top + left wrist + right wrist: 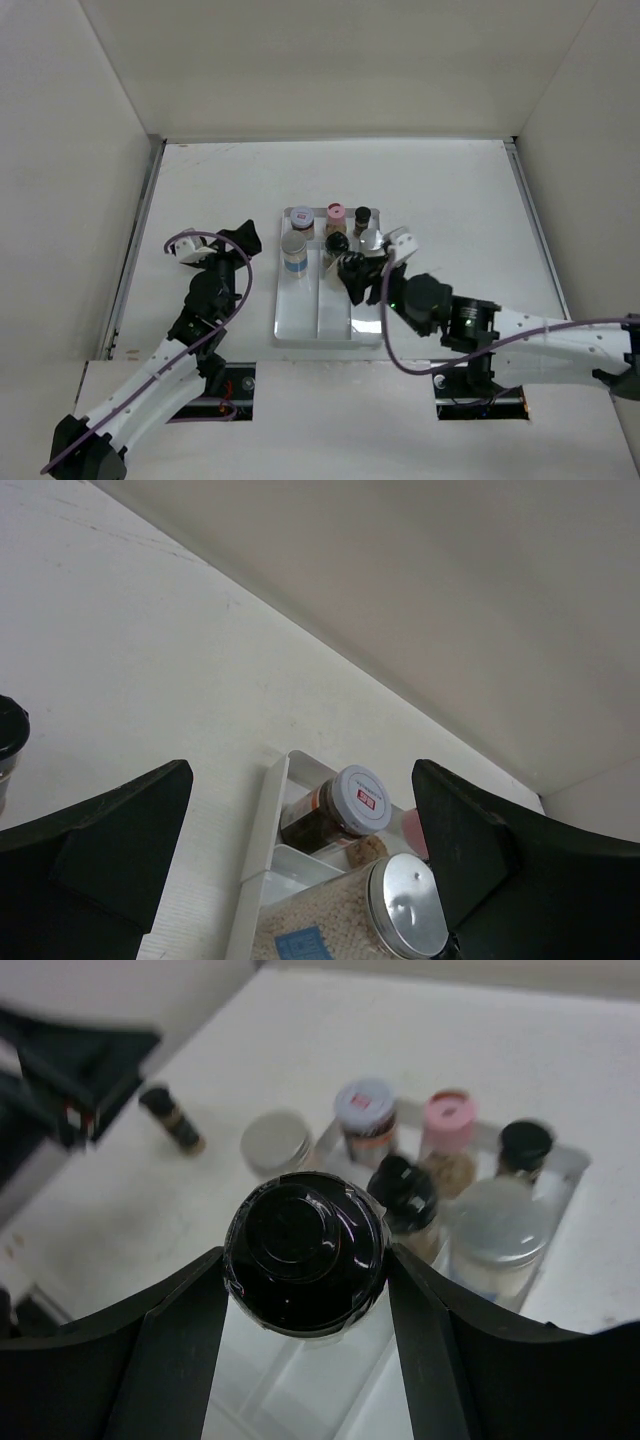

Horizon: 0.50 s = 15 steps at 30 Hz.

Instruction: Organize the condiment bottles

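My right gripper point(353, 274) point(305, 1290) is shut on a black-capped bottle point(305, 1255) and holds it above the clear divided tray point(300, 315). At the tray's far end stand a white-capped dark jar point(301, 220), a pink-capped bottle point(336, 214), a black-capped bottle point(362, 217), a silver-capped blue-labelled jar point(294, 250), another black-capped bottle point(337, 243) and a silver-capped jar point(371, 240). My left gripper point(238, 243) point(302, 785) is open and empty, left of the tray. In the left wrist view it faces the white-capped jar point(345, 805) and the silver-capped jar point(400, 905).
A small black-capped bottle point(170, 1117) stands on the table left of the tray, near my left arm; its cap shows at the left wrist view's left edge point(8, 730). White walls enclose the table on three sides.
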Motion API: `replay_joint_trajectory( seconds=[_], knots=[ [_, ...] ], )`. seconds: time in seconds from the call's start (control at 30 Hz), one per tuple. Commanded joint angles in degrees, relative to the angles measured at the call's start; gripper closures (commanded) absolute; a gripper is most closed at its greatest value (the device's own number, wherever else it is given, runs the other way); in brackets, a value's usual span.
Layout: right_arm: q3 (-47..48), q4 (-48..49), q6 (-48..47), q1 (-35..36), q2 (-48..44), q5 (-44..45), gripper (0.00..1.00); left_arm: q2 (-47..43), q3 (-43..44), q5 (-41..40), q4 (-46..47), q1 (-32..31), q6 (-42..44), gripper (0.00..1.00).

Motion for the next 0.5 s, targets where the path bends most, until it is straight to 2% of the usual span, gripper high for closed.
replay_joint_trajectory(
  seconds=[0.0, 0.2, 0.47],
  knots=[
    [-0.21, 6.87, -0.3, 5.03, 3.89, 4.34, 0.41, -1.15, 0.52, 0.03, 0.99, 0.24, 0.15, 0.07],
    [-1.88, 13.56, 0.49, 5.48, 13.82, 4.69, 0.41, -0.1, 0.17, -0.06, 0.99, 1.39, 0.15, 0.07],
    [-3.81, 14.36, 2.43, 5.57, 20.33, 7.94, 0.39, -0.28, 0.08, -0.05, 0.99, 1.39, 0.15, 0.07]
  ],
)
